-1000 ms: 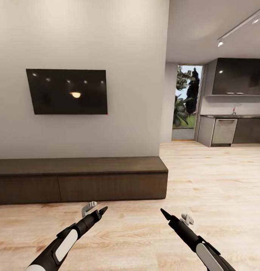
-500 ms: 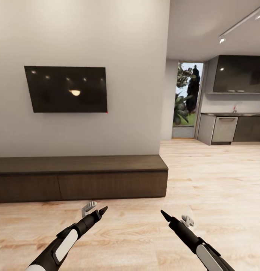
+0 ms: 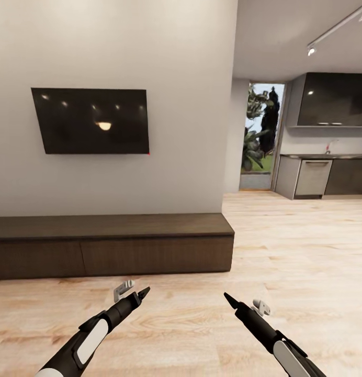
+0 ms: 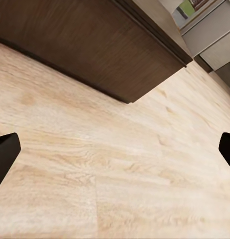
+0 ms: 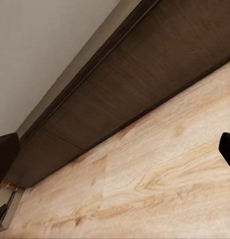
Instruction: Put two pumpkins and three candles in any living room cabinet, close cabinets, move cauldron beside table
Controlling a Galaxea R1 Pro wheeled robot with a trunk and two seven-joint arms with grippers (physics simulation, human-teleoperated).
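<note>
The long low dark brown cabinet (image 3: 113,248) stands against the grey wall ahead, below the black TV, with its flat fronts flush and shut. Its front corner and side also fill part of the left wrist view as the cabinet (image 4: 95,45), and in the right wrist view the cabinet (image 5: 144,94) runs along the wall. My left gripper (image 3: 136,289) hangs open over bare wood floor a short way in front of the cabinet, holding nothing. Level with it, my right gripper (image 3: 245,302) is open and empty too. In both wrist views the fingertips (image 4: 5,155) (image 5: 5,154) sit far apart at the frame edges.
A black TV (image 3: 92,120) hangs on the wall above the cabinet. Light wood floor (image 3: 285,246) stretches open to the right toward a kitchen with grey counters (image 3: 322,175) and a glass door (image 3: 262,136) onto greenery.
The whole head view has shifted slightly, the TV sliding up and left, so the camera has moved. Both arms keep the same pose, with their grippers open.
</note>
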